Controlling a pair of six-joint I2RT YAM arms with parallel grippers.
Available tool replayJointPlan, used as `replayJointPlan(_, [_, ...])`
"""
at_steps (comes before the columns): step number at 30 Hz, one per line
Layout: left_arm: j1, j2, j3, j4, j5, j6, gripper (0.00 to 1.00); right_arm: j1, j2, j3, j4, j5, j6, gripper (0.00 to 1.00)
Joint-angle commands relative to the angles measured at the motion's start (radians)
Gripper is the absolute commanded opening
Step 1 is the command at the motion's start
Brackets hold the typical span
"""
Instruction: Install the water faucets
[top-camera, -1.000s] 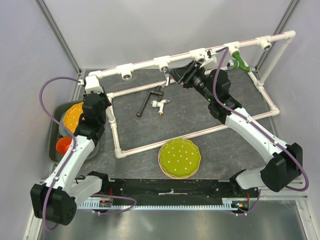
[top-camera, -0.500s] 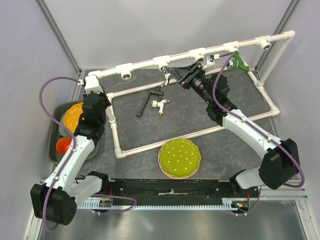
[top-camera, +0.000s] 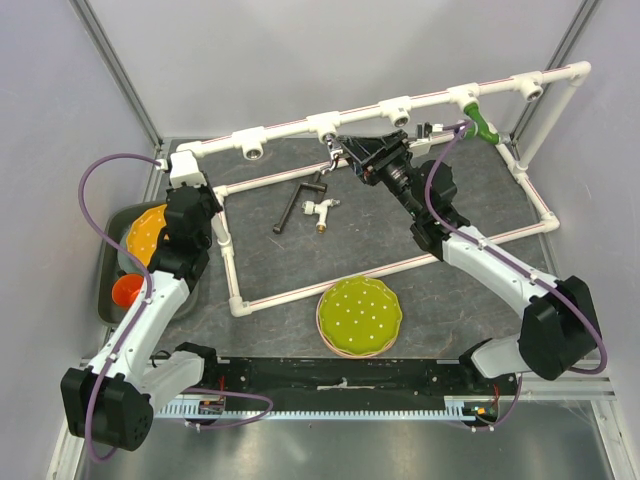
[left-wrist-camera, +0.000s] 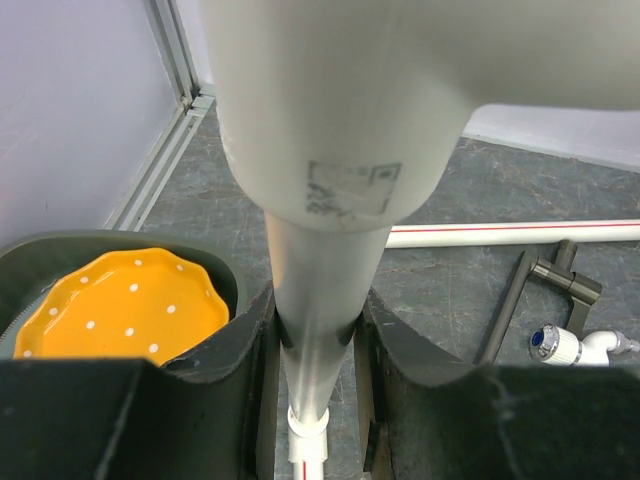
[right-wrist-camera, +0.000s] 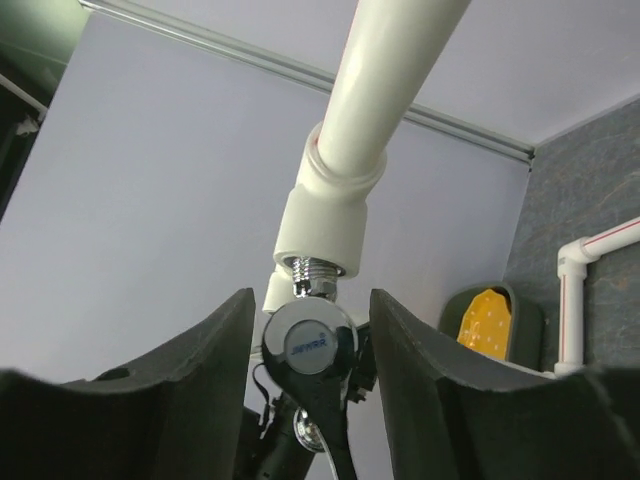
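Green plate (top-camera: 359, 317): nearest, on worktop (top-camera: 440, 310), just outside frame (top-camera: 330, 283).
Left jaws: closed on frame's left pipe (left-wrist-camera: 318, 300), one finger against each side. Orange plate (left-wrist-camera: 120, 300) alongside, in dark tub (left-wrist-camera: 215, 275).
White faucet (top-camera: 321, 209): loose on worktop inside frame, just beside black L-bar (top-camera: 296, 201) (brass end toward near side).
Silver faucet (right-wrist-camera: 308, 345): threaded into tee (right-wrist-camera: 322, 225) of far rail, lever hanging. Right jaws: parted, straddling its body, slim gap each side, gripping nothing.
Green faucet (top-camera: 481, 126): farther right, same rail.
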Motion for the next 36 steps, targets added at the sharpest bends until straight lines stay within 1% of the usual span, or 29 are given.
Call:
replayJointPlan(1, [0.001,-0.022,0.032,0.0,-0.001,-0.095,0.02,0.0,-0.086,0.01,-0.01,0.045,-0.044,0.64])
replayJointPlan(2, [0.0,-0.023,0.034,-0.001,0.001,-0.096,0.02,0.0,-0.095,0.023,-0.054,0.053,-0.099,0.69])
replayJointPlan(3, [0.0,-0.022,0.032,-0.001,0.001,-0.096,0.02,0.0,-0.106,0.029,-0.073,0.062,-0.123,0.78])
replayJointPlan(5, [0.0,-0.022,0.032,-0.001,0.002,-0.096,0.02,0.0,-0.129,0.055,-0.131,0.071,-0.202,0.86])
replayJointPlan(6, [0.0,-0.023,0.032,-0.001,0.002,-0.096,0.02,0.0,-0.144,0.063,-0.154,0.077,-0.233,0.92])
replayJointPlan(8, [0.001,-0.025,0.034,-0.001,0.002,-0.096,0.02,0.0,-0.159,0.089,-0.217,0.077,-0.297,0.98])
replayJointPlan(9, [0.0,-0.025,0.034,-0.001,0.002,-0.096,0.02,0.0,-0.172,0.101,-0.257,0.077,-0.387,0.98])
replayJointPlan(11, [0.0,-0.023,0.032,0.0,0.002,-0.096,0.02,0.001,-0.19,0.138,-0.362,0.079,-0.493,0.98])
replayJointPlan(13, [0.0,-0.022,0.034,0.0,0.002,-0.096,0.02,0.01,-0.213,0.175,-0.447,0.085,-0.674,0.98])
replayJointPlan(14, [0.001,-0.022,0.034,-0.001,0.004,-0.096,0.02,0.035,-0.219,0.222,-0.541,0.112,-0.742,0.98])
replayJointPlan(15, [0.0,-0.02,0.034,-0.001,0.004,-0.096,0.02,0.052,-0.225,0.25,-0.589,0.128,-0.896,0.98])
replayJointPlan(16, [0.0,-0.02,0.034,0.0,0.002,-0.096,0.02,0.075,-0.227,0.278,-0.641,0.149,-0.966,0.98])
replayJointPlan(17, [0.001,-0.022,0.034,-0.001,0.002,-0.096,0.02,0.129,-0.225,0.324,-0.719,0.215,-1.036,0.98])
replayJointPlan(18, [0.001,-0.02,0.034,-0.001,0.002,-0.096,0.02,0.165,-0.227,0.341,-0.748,0.246,-1.121,0.98])
replayJointPlan(19, [0.001,-0.02,0.032,0.0,0.004,-0.096,0.02,0.197,-0.229,0.352,-0.766,0.282,-1.257,0.98])
replayJointPlan(20, [0.001,-0.02,0.034,-0.001,0.001,-0.096,0.02,0.254,-0.229,0.364,-0.797,0.313,-1.323,0.98])
replayJointPlan(21, [0.0,-0.019,0.034,-0.003,0.001,-0.095,0.02,0.28,-0.227,0.367,-0.808,0.362,-1.392,0.98])
replayJointPlan(22, [0.0,-0.019,0.034,-0.001,0.002,-0.095,0.02,0.305,-0.225,0.361,-0.818,0.39,-1.522,0.98])
replayJointPlan(23, [0.001,-0.017,0.032,-0.001,0.002,-0.095,0.02,0.364,-0.218,0.355,-0.824,0.427,-1.59,0.98])
replayJointPlan(24, [0.001,-0.016,0.034,-0.003,0.001,-0.095,0.02,0.4,-0.212,0.35,-0.829,0.524,-1.659,0.98])
replayJointPlan(25, [0.001,-0.013,0.034,-0.003,0.001,-0.095,0.02,0.433,-0.203,0.338,-0.834,0.58,-1.807,0.98])
replayJointPlan(26, [0.001,-0.013,0.032,-0.001,0.002,-0.096,0.02,0.493,-0.181,0.33,-0.834,0.64,-1.869,0.98])
replayJointPlan(27, [0.0,-0.014,0.034,-0.003,0.004,-0.096,0.02,0.519,-0.17,0.323,-0.832,0.724,-1.94,0.98])
replayJointPlan(29, [0.001,-0.014,0.035,-0.003,0.002,-0.095,0.02,0.571,-0.147,0.29,-0.786,0.798,-2.104,0.98])
replayJointPlan(30, [0.001,-0.014,0.035,-0.003,0.004,-0.095,0.02,0.584,-0.144,0.271,-0.754,0.824,-2.156,0.98])
replayJointPlan(31, [0.001,-0.017,0.035,-0.003,0.002,-0.095,0.02,0.593,-0.143,0.226,-0.67,0.867,-2.207,0.98])
replayJointPlan(32, [0.001,-0.017,0.035,-0.003,0.002,-0.095,0.02,0.604,-0.141,0.206,-0.635,0.878,-2.305,0.98])
replayJointPlan(34, [0.001,-0.02,0.034,-0.003,0.002,-0.093,0.02,0.609,-0.132,0.171,-0.531,0.916,-2.38,0.98])
replayJointPlan(36, [0.001,-0.019,0.034,-0.003,0.004,-0.093,0.02,0.607,-0.111,0.158,-0.484,0.928,-2.468,0.98])
